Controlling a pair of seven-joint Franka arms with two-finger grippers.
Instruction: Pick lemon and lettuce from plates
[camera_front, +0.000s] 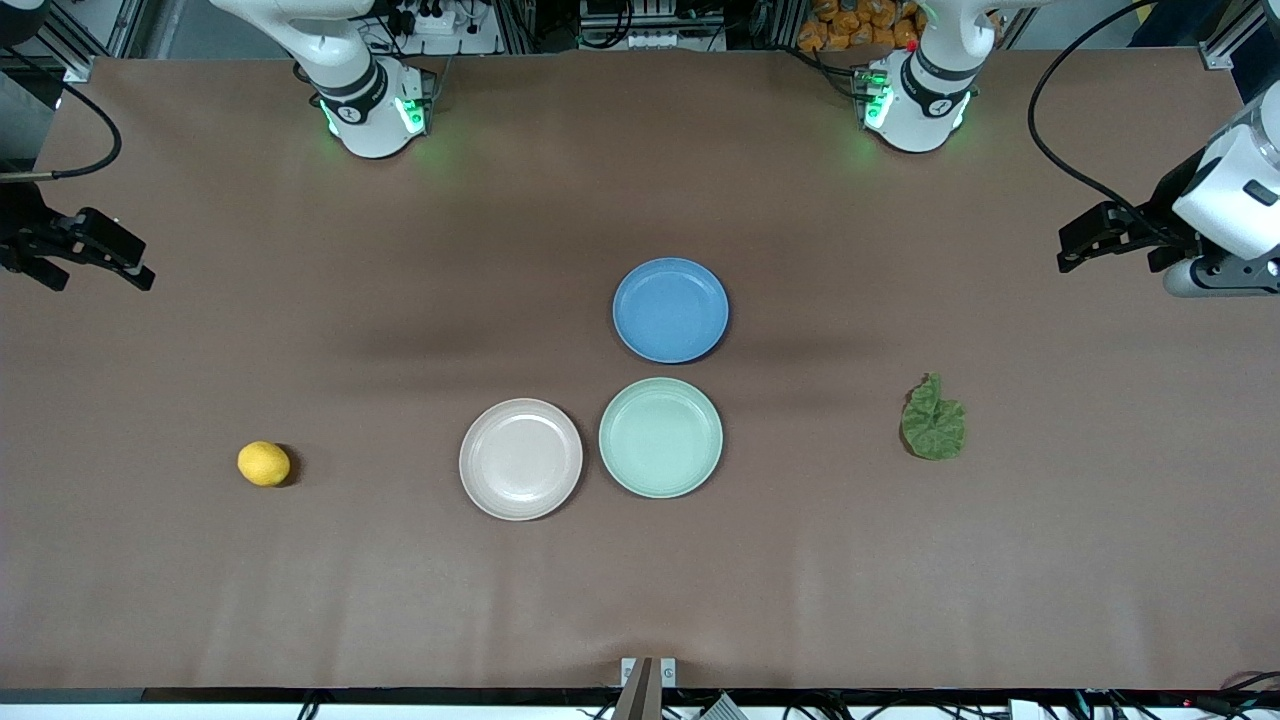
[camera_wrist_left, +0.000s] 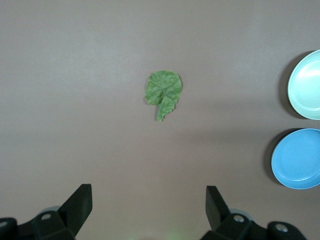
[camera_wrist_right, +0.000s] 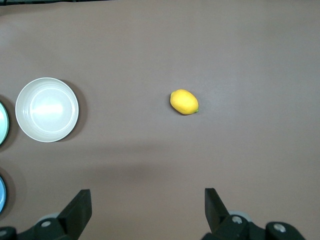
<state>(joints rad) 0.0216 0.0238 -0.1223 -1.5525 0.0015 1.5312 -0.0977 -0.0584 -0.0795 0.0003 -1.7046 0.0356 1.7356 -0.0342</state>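
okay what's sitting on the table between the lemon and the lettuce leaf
In the front view, the beige-pink plate and the mint green plate sit side by side between the lemon and the lettuce. Both plates hold nothing.

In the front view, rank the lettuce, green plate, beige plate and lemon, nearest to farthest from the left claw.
From the left claw:
1. Lettuce, toward the left arm's end.
2. Green plate, mid-table.
3. Beige plate, beside the green one.
4. Lemon, toward the right arm's end.

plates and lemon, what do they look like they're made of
The three round shallow plates, beige-pink, mint green and blue, look like matte plastic: uniform pastel colour, soft sheen. The small yellow lemon looks smooth and evenly coloured; real or plastic is unclear.
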